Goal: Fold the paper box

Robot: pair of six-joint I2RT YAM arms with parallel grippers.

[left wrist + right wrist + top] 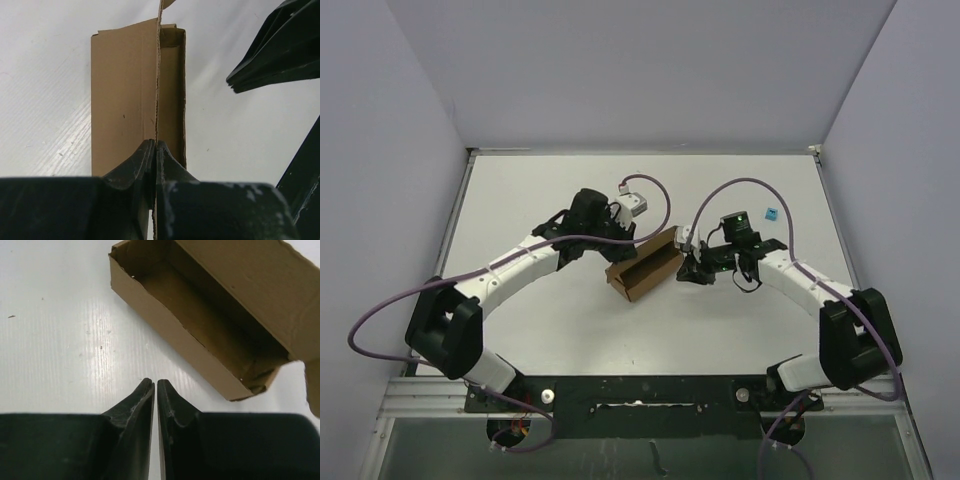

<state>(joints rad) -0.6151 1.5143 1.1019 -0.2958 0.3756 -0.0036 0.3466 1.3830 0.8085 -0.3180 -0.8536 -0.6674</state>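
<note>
The paper box (645, 267) is a small brown carton lying open at the table's middle, its lid standing up along the far side. My left gripper (638, 240) is shut on the lid's thin edge; in the left wrist view the fingertips (149, 150) pinch that cardboard edge, with the box (125, 100) stretching away beyond them. My right gripper (692, 270) is slightly open and empty just right of the box. In the right wrist view it (155, 383) hovers over bare table, apart from the open box (200, 325) up and to the right.
A tiny blue cube (772, 213) lies at the back right of the white table (520, 200). Purple cables loop over both arms. Part of the right arm (275, 50) shows dark in the left wrist view. Grey walls enclose the table.
</note>
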